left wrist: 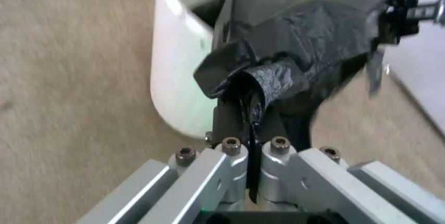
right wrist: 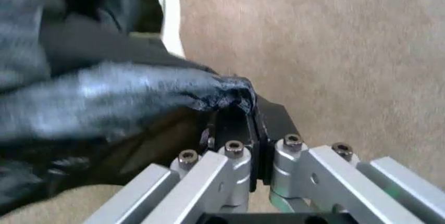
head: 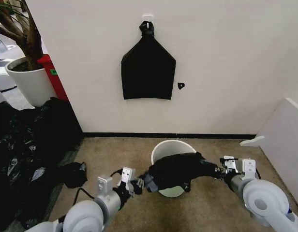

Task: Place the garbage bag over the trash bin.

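Head view: thin glossy black plastic garbage bag (head: 180, 170) stretched over near rim of round cream-white plastic trash bin (head: 164, 146), left end effector (head: 141, 184) and right end effector (head: 217, 169) at opposite edges.

Left wrist view: left end effector (left wrist: 251, 110) pinches bunched film; light, limp, slippery.

Right wrist view: right end effector (right wrist: 236, 110) pressed together on the edge; best gripped at the hem.

The garbage bag (head: 180, 170) was shiny black with grey gleams on its wrinkles. The trash bin (head: 169, 146) was creamy white, and looked a little green low on its side. The left gripper (head: 142, 184) and right gripper (head: 218, 170) were silver-grey with black fingers. The carpet (head: 115, 154) was plain tan. The wall (head: 226, 58) was off-white with a dark strip at its foot. At twelve o'clock from the bin, a flat bag (head: 147, 72) was matte black. At ten o'clock, the plant pot (head: 30, 82) was white, beside a red box (head: 53, 75). At nine o'clock, the heap of plastic (head: 23, 145) was glossy black.
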Motion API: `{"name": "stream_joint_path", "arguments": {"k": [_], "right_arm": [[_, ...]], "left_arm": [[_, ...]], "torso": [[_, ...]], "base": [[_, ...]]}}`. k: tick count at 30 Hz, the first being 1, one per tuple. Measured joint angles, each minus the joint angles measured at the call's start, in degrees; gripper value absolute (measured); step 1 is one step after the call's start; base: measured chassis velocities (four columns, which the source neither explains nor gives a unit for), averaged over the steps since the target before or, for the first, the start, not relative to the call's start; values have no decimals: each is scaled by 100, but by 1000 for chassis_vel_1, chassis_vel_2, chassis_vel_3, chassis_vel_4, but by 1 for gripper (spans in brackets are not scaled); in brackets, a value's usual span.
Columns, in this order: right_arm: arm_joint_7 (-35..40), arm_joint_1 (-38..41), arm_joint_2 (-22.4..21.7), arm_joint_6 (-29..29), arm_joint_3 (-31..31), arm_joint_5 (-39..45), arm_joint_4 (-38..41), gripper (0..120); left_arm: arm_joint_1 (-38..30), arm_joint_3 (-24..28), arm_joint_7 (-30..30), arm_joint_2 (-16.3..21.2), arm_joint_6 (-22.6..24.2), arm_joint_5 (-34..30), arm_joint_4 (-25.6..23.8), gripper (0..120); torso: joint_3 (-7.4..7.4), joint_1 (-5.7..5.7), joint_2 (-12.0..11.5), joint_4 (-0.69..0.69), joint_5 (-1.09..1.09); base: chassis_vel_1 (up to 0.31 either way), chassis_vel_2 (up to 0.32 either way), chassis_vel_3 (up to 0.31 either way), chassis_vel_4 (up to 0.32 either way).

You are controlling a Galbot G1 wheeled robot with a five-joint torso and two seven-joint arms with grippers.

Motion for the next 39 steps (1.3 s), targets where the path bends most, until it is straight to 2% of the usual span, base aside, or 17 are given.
{"name": "stream_joint_path", "arguments": {"k": [6,17,27,39], "right_arm": [[-188,-95,307,0,-120,-274,-245,0],[-708,424,750,21,-312,-754,-1090,0],[-1091,482,934,331,-337,-1281,-1315,0],[-1345,1030,982,308,-481,-1339,-1833,0]], "left_arm": [[-188,321,34,-152,-16,115,285,0],[-724,522,144,-453,-66,273,888,0],[-687,572,227,-521,-106,494,1024,0],[-920,428,351,-639,-132,432,1266,0]], "torso": [[0,0,0,0,1],[1,0,0,1,1],[1,0,0,0,0],[1,0,0,0,0]], "base": [[0,0,0,0],[0,0,0,0],[0,0,0,0],[0,0,0,0]]}}
